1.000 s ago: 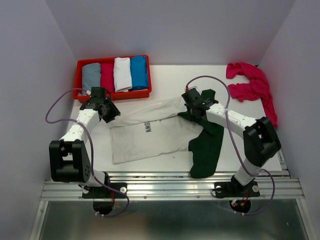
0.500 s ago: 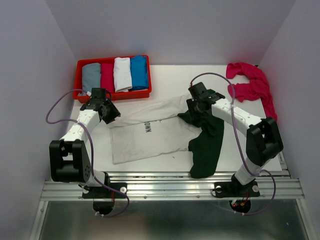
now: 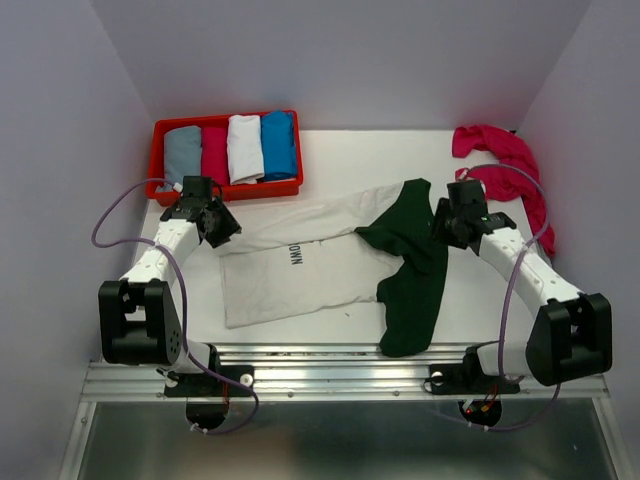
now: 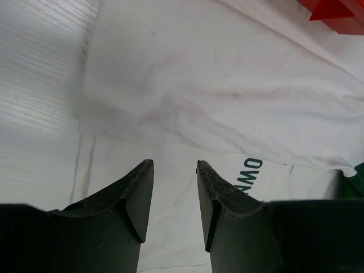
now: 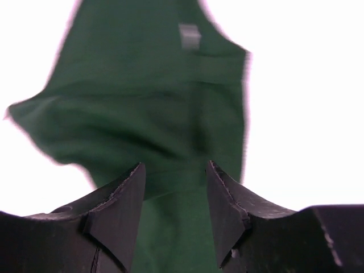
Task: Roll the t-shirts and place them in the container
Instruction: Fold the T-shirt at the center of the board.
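The left gripper (image 4: 175, 165) has its dark, matte jaws partly apart with nothing between them. It hangs over the cream t-shirt (image 4: 227, 91). Its wrist view alone shows the faint brownish marks on the soft cloth, a folded layer lying over the body, and the dark print (image 4: 252, 170) close up. A corner of the red tray (image 4: 335, 8) pokes in at the top.

The right gripper (image 5: 173, 168) also stands partly open and holds nothing. Its blurred wrist view shows only the dark green sleeve (image 5: 142, 96), rumpled and bearing a small pale label (image 5: 189, 35), against the glaring white table.

Only the top view shows the whole layout. The cream t-shirt (image 3: 300, 265) lies spread across the middle of the table (image 3: 350, 160), its green part (image 3: 410, 270) reaching the near edge. The left gripper (image 3: 215, 222) is over the shirt's left end and the right gripper (image 3: 445, 222) is just right of the green sleeve. A crumpled pink t-shirt (image 3: 505, 180) lies at the far right corner. The tray (image 3: 160, 135) at the far left corner holds four rolls of cloth (image 3: 245, 148), grey, magenta, white and blue, side by side. Purple cables (image 3: 110, 215) loop along both arms.
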{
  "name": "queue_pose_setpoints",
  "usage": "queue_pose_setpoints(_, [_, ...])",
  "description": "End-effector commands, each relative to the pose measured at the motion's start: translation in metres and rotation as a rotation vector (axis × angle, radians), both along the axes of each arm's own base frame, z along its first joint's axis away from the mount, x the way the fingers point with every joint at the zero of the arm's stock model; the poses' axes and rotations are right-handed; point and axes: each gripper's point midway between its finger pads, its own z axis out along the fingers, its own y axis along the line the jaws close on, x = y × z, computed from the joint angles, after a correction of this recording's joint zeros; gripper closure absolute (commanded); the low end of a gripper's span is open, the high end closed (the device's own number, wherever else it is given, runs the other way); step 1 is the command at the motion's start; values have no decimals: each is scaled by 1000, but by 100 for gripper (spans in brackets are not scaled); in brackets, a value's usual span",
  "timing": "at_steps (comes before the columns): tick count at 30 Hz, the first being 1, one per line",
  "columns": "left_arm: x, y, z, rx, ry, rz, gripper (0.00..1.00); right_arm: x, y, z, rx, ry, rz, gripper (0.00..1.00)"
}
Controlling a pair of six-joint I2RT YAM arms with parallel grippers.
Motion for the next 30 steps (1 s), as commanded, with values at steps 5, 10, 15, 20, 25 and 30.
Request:
queue_pose_setpoints(5, [0,2,8,6,-35,-13,53,-25,-15,-52,200,81,-157,50])
queue_pose_setpoints(10, [1,1,10,6,-38,-16,53,-24,1,-70,276,125,-98,51])
queue_pose_setpoints(15, [1,1,9,3,-35,-15,53,-20,1,-83,266,143,-89,56])
queue_pose_setpoints(20, [0,1,8,1,-33,-12,53,-17,-7,-85,229,135,-114,81])
queue_pose_setpoints(25, [0,1,8,5,-33,-11,53,-14,-26,-61,163,41,-184,99])
queue_pose_setpoints(30, [0,2,6,9,-27,-12,53,-12,-47,-31,85,-62,-253,99])
